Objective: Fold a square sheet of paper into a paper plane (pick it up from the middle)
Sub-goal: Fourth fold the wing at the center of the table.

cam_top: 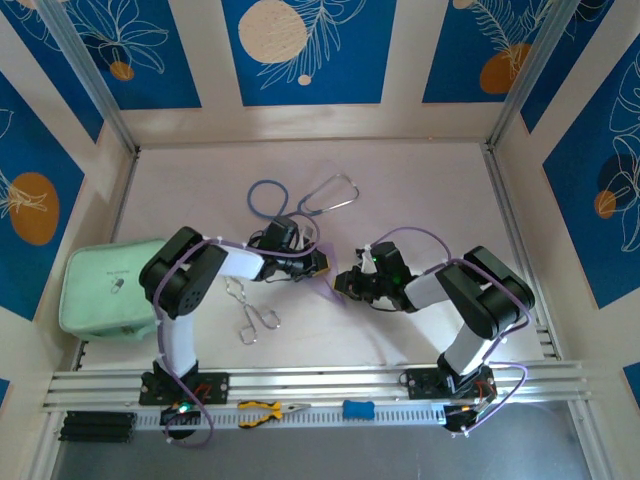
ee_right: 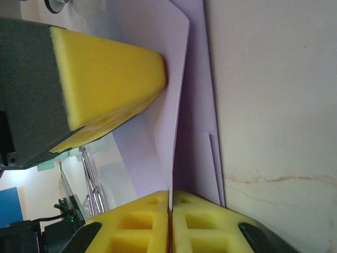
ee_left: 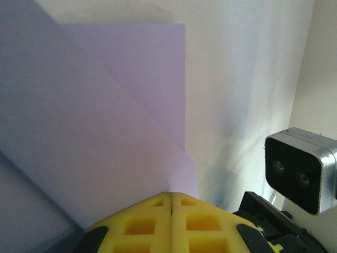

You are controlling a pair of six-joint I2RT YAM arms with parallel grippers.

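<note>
Two grippers meet over the middle of the table (cam_top: 420, 190), both pinching the same lilac sheet of paper (ee_left: 105, 132). The left gripper (ee_left: 172, 203) has its yellow fingers pressed together, and the sheet runs out from their tips, ahead of it and to its left. A diagonal fold line crosses the paper, leaving layers in two shades of lilac. Close on this gripper's right sits the right arm's wrist camera (ee_left: 300, 168), a silver-edged black box with two lenses.

The right gripper (ee_right: 171, 203) is also closed, with an edge of the sheet caught in the seam between its fingers. From there the paper rises ahead of it in several layers, with the pale table surface to its right. Ahead and to its left, one yellow finger of the left gripper lies against the face of the sheet.

Seen from above, a stethoscope (cam_top: 300, 197) lies beyond the left gripper. Metal forceps (cam_top: 250, 312) rest on its near side, beside the left arm. A mint-green pouch (cam_top: 100, 290) sits well off to its left, at the table's edge.
</note>
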